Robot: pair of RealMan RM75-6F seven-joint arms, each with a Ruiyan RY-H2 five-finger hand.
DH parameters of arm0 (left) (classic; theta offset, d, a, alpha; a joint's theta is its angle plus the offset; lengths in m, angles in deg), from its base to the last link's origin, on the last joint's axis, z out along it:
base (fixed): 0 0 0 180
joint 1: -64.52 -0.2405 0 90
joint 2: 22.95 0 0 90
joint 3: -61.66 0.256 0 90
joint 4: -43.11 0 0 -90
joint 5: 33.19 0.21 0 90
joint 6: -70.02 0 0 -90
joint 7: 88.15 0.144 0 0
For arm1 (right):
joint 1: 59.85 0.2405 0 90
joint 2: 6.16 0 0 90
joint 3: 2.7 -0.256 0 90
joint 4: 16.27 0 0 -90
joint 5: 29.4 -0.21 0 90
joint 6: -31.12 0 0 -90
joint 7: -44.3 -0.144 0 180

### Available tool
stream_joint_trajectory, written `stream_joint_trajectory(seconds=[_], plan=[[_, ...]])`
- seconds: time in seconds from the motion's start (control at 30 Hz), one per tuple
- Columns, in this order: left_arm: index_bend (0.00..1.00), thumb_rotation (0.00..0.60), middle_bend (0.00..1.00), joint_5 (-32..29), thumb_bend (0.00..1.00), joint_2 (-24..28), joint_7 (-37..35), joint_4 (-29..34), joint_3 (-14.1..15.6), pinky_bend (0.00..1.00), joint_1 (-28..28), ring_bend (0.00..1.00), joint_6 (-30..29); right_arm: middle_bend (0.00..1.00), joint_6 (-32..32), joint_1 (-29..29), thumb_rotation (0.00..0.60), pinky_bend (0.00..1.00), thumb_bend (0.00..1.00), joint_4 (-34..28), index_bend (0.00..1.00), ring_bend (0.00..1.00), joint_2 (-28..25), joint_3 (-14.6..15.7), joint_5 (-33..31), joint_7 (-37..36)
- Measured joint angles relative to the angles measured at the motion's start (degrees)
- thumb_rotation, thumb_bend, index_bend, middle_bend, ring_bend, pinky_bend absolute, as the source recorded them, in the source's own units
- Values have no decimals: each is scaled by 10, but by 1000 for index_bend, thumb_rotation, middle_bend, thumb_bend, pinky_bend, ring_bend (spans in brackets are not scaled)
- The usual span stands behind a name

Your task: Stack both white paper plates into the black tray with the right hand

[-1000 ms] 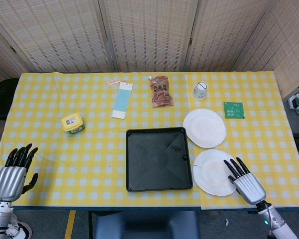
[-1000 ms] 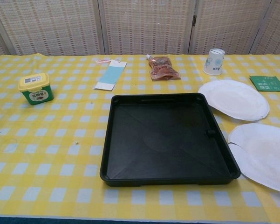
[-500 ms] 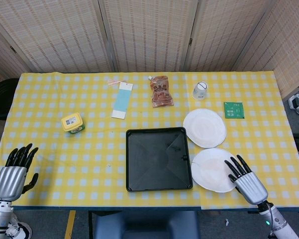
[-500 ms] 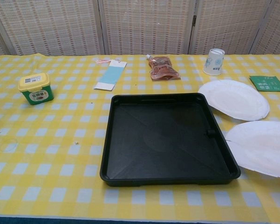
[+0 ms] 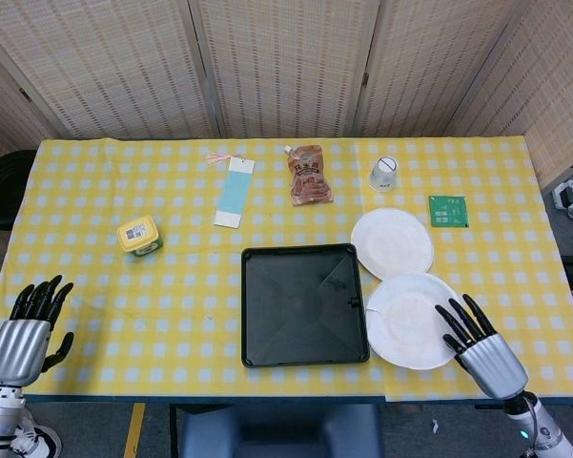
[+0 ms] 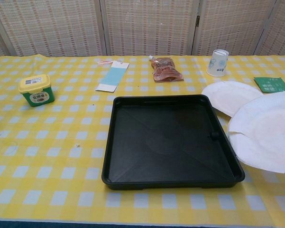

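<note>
Head view: the right hand (image 5: 484,351), silver-backed with black fingers, grips the near round paper plate (image 5: 412,321) at its edge, tilted up beside the square black tray (image 5: 304,305). The far plate (image 5: 392,243) lies flat on the yellow checked tabletop (image 5: 172,286), its rim under the held one. The left hand (image 5: 27,329) is empty, fingers spread, at the near corner.
</note>
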Motion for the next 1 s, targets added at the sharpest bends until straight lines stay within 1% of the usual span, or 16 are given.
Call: stream_joint_trajectory(seconds=[0.13,0.3,0.47,0.57,0.73,1.0], plan=[[0,600,0,0,463,2,-2,1,0,0,-1,0,-2,209,8,24,600,0,428,-32,734,85,-7,-5,5,2],[0,600,0,-4,463,5,-10,1,-3,0,-2,0,-5,209,11,59,600,0,428,-86,734,85,-23,-8,21,28],[0,600,0,-4,463,9,-17,2,-4,0,-3,0,-5,207,-22,103,600,0,428,-144,734,85,-30,-4,46,71],[0,600,0,-4,463,11,-23,2,-5,0,-4,0,-8,205,-50,129,600,0,428,-165,734,85,-25,-4,55,89],[0,600,0,-6,463,17,-34,2,-7,0,-6,0,-11,203,-101,164,600,0,428,-177,734,89,-10,-9,58,96],[0,600,0,-6,463,20,-45,1,-8,0,-6,0,-11,201,-186,210,600,0,427,-152,734,87,26,-10,60,89]])
